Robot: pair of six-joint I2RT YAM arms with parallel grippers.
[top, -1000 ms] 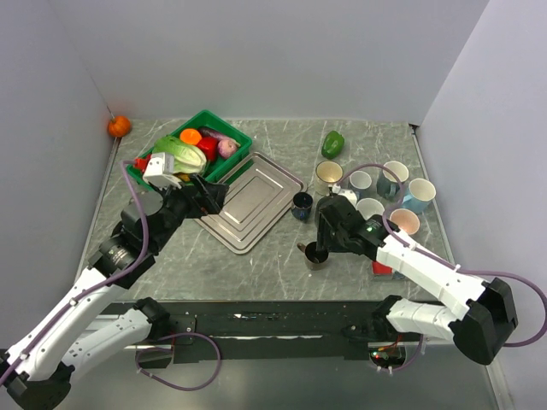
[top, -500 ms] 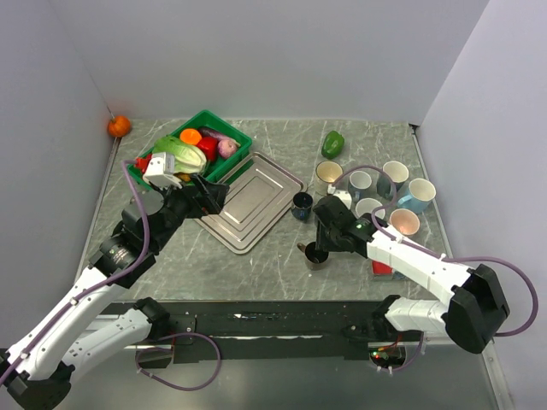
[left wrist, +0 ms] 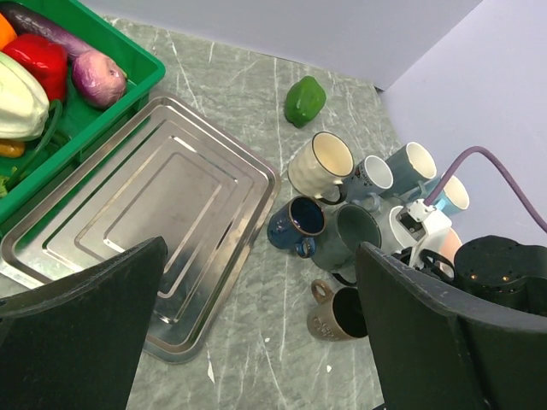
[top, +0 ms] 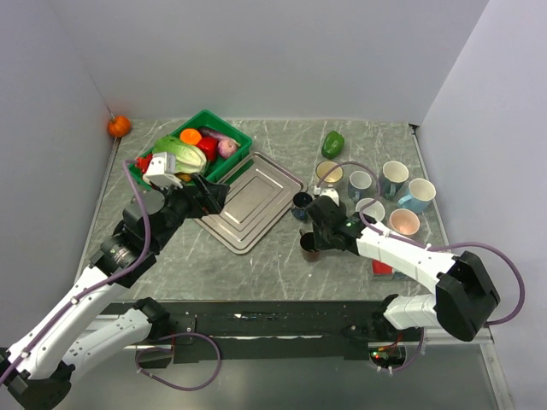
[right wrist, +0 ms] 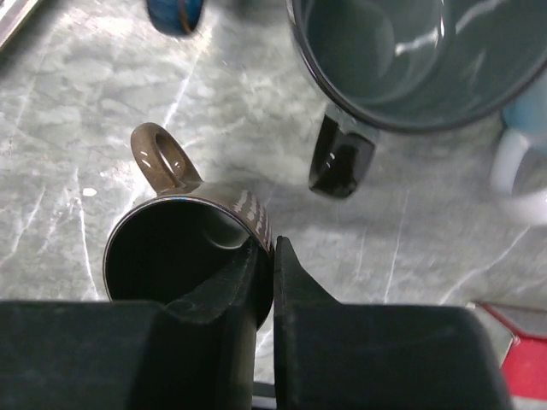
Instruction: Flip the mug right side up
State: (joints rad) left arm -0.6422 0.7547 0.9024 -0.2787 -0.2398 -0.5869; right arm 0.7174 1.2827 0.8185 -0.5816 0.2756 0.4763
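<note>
Two white-and-black arms, both trailing purple cable.

Here's the left arm [top: 81, 299]: smooth white link shells, chunky black joints between them, and a white box-shaped camera unit [top: 159, 168] up on the wrist, with a purple cable [top: 138, 218] running along it (same shade on both sides). Over to the right arm [top: 402, 254]: matching white shells, a big black joint block [top: 466, 299] near its base, and its own purple lead [left wrist: 479, 154] ending in a white plug [left wrist: 425, 218]. The left gripper [top: 211, 190] is all black, with broad matte fingers [left wrist: 77, 333] rounded at the tips; the right gripper [right wrist: 273, 265] has flat black fingers [right wrist: 299, 290] too.
</note>
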